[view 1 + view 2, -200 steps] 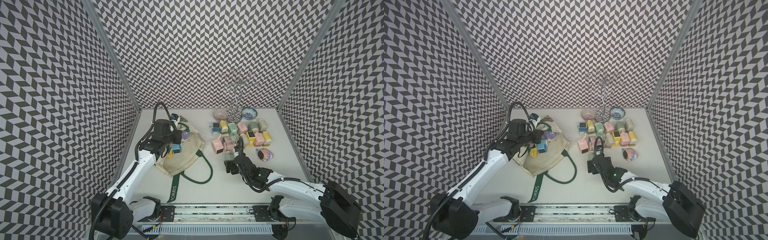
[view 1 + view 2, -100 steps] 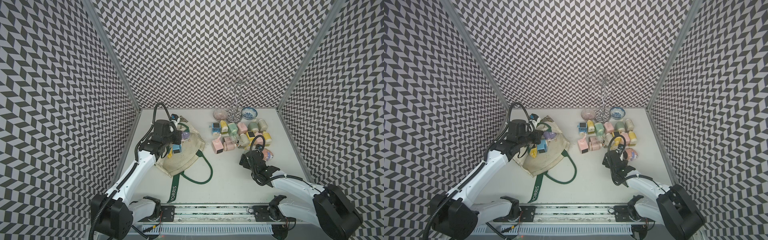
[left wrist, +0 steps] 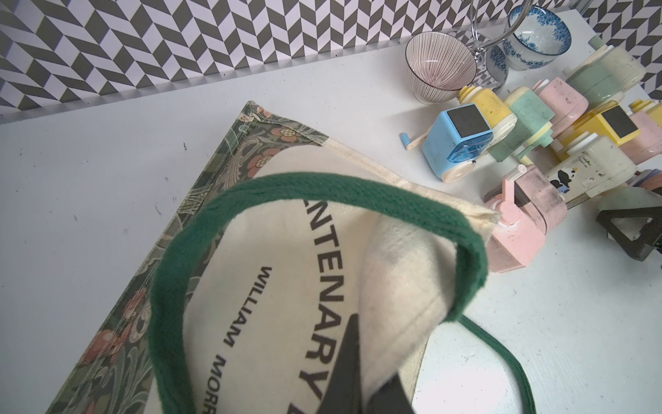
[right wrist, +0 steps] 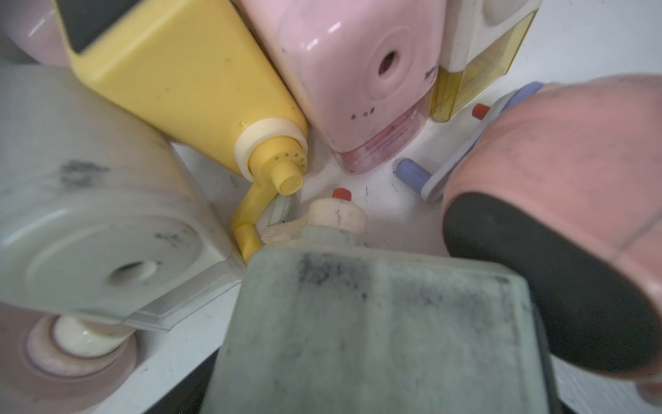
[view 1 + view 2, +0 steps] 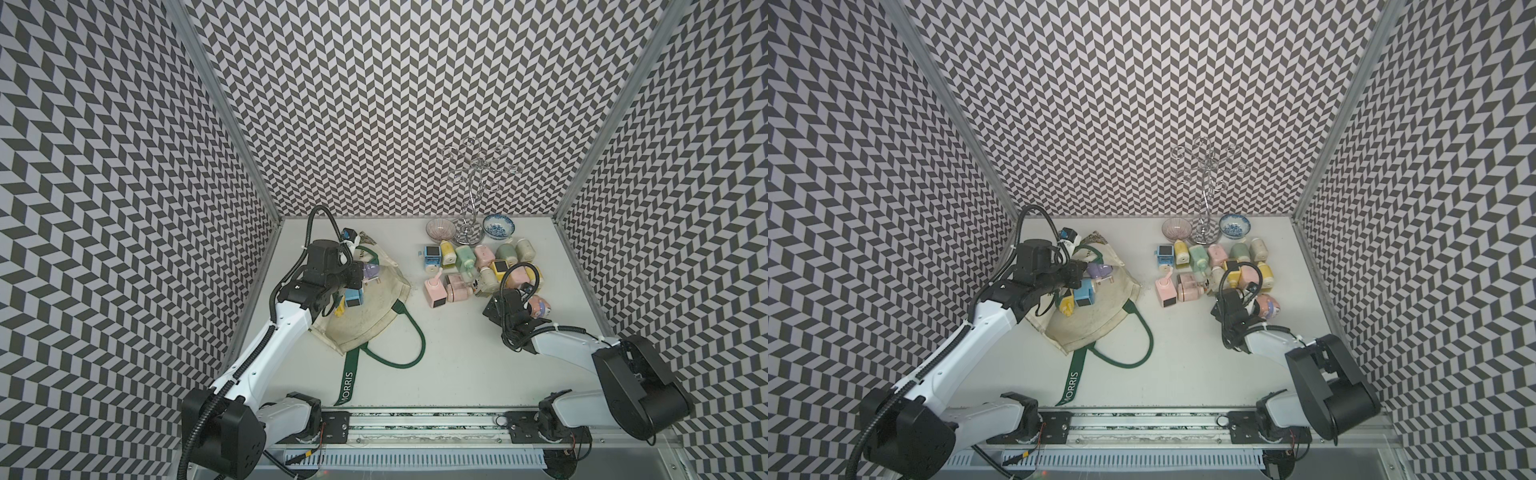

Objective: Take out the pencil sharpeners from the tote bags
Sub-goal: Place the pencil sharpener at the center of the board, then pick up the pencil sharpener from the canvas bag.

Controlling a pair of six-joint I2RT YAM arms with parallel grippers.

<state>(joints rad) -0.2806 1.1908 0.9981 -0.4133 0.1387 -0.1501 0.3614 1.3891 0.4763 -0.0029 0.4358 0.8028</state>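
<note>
Pastel blocky sharpeners (image 5: 464, 256) smudged; L claw (image 3: 369, 362) clamped on cream tote (image 5: 370, 320); R claw (image 5: 515, 297) unclear.

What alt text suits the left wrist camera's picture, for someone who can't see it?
Black jaws pinch the cream tote bag, its green strap looping up; beside it on the white table lie pastel pencil sharpeners and two bowls.

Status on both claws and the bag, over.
Left claw shut on bag. Right claw at pile, grey-green sharpener at its jaws, grip unclear. Blue sharpener, lilac sharpener at bag mouth.
</note>
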